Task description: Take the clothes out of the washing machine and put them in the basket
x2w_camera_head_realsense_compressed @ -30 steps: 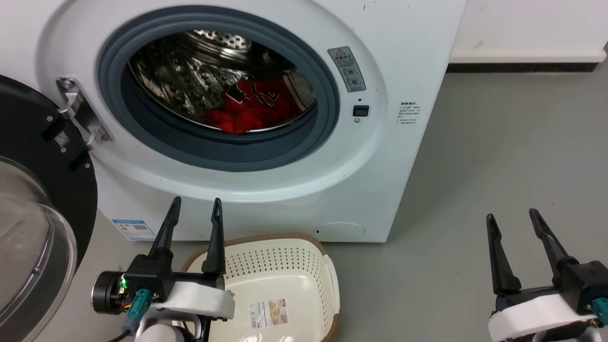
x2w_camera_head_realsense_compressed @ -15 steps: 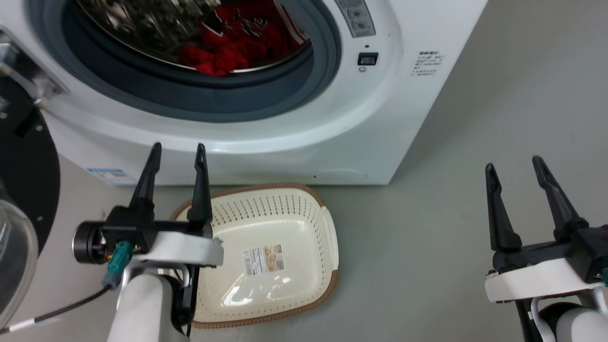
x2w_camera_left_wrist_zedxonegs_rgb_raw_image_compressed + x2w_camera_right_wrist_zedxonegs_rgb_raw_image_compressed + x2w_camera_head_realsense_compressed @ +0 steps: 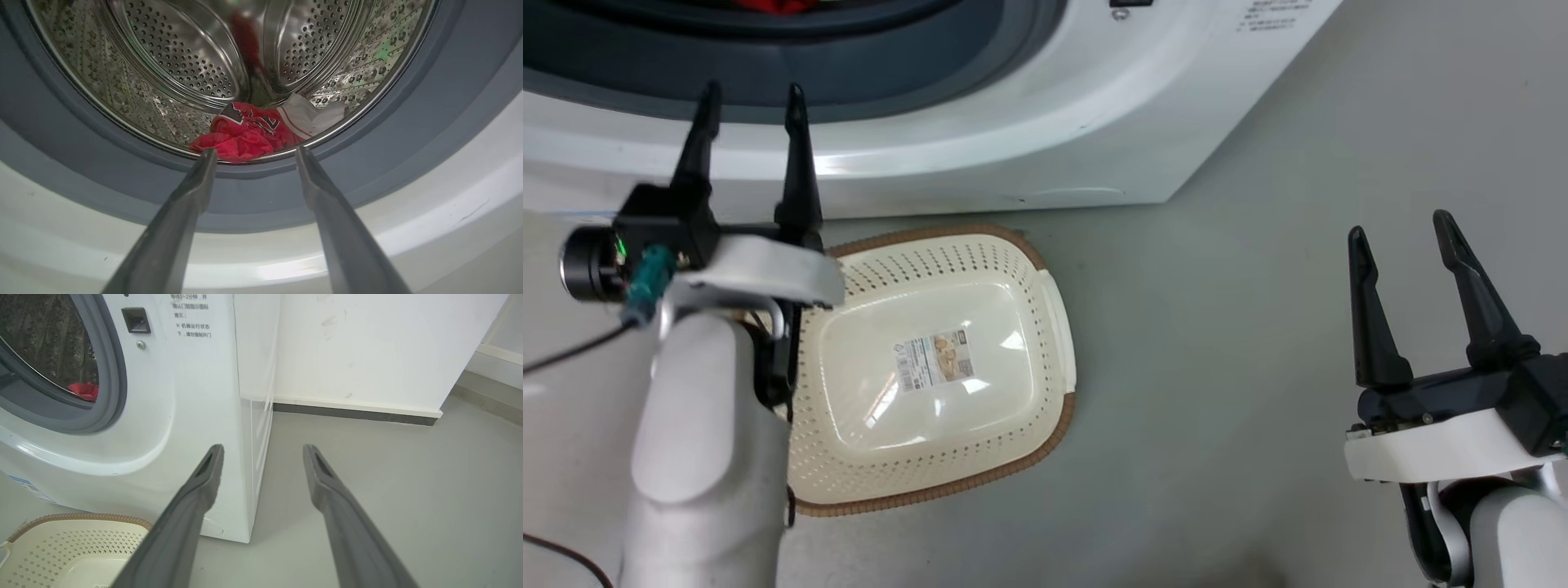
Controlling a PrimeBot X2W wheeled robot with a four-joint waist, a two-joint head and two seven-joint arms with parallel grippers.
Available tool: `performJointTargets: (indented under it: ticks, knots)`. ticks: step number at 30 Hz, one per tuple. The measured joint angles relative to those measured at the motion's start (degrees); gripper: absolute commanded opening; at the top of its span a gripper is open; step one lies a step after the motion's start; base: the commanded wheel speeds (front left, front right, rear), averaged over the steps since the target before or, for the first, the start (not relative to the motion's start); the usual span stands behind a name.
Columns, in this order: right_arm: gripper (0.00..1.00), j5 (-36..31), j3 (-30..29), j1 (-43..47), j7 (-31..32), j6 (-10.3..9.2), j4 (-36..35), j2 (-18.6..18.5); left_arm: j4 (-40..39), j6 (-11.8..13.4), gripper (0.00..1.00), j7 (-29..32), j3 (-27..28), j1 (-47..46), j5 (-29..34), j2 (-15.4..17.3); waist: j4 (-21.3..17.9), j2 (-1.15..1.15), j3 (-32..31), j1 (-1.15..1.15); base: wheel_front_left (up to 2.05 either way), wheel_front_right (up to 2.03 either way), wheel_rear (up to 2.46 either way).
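Beyond the left fingers [image 3: 196,192], spread apart, the clothes [image 3: 245,134] lie crumpled, their print unreadable; the right fingers [image 3: 204,486] gape too.

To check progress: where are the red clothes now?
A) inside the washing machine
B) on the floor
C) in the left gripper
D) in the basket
A: the clothes lie inside the washing machine; the basket holds no garment, and the left gripper is open and empty.

In your head view the washing machine [image 3: 1013,122] is cut off at the top edge, leaving a red sliver of the clothes [image 3: 784,5]. The left forearm [image 3: 703,441] covers the left rim of the basket [image 3: 947,469]. You cannot read the label [image 3: 934,359]: its print is too small.
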Motion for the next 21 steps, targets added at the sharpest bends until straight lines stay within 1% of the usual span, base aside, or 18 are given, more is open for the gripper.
performJointTargets:
  ticks: [5, 10, 13, 17, 21]
  knots:
    - [1.00, 1.0, 1.0, -1.0, -1.2, 0.00, 1.3, 0.0, 8.9, -0.7, 1.00, 0.0, 0.0, -8.3, 0.5, 2.9, -2.1, 0.00, 2.9, 0.00, 0.00, 0.00, 0.00]
    - [1.00, 1.6, 2.0, -1.5, -2.5, 0.00, 2.9, 0.0, 17.3, -1.2, 1.00, 2.4, -0.7, -18.2, 1.0, 5.9, -4.1, 0.00, 5.0, -0.01, 0.00, 0.00, 0.00]
    - [1.00, 2.1, 2.6, -1.8, -3.1, 0.00, 3.7, 0.0, 21.3, -1.3, 1.00, 5.4, -1.4, -23.5, 1.6, 7.2, -5.1, 0.00, 5.8, -0.01, 0.00, 0.00, 0.00]
    - [1.00, 2.9, 3.7, -2.6, -3.7, 0.00, 4.5, 0.0, 26.5, -1.5, 1.00, 9.9, -1.6, -30.9, 1.9, 10.0, -6.4, 0.00, 6.7, -0.01, 0.00, 0.00, 0.00]
    - [1.00, 3.8, 5.1, -2.9, -4.4, 0.00, 5.7, 0.0, 32.1, -1.9, 1.00, 14.8, -2.2, -36.4, 2.4, 12.8, -8.0, 0.00, 7.1, -0.01, 0.00, 0.00, 0.00]
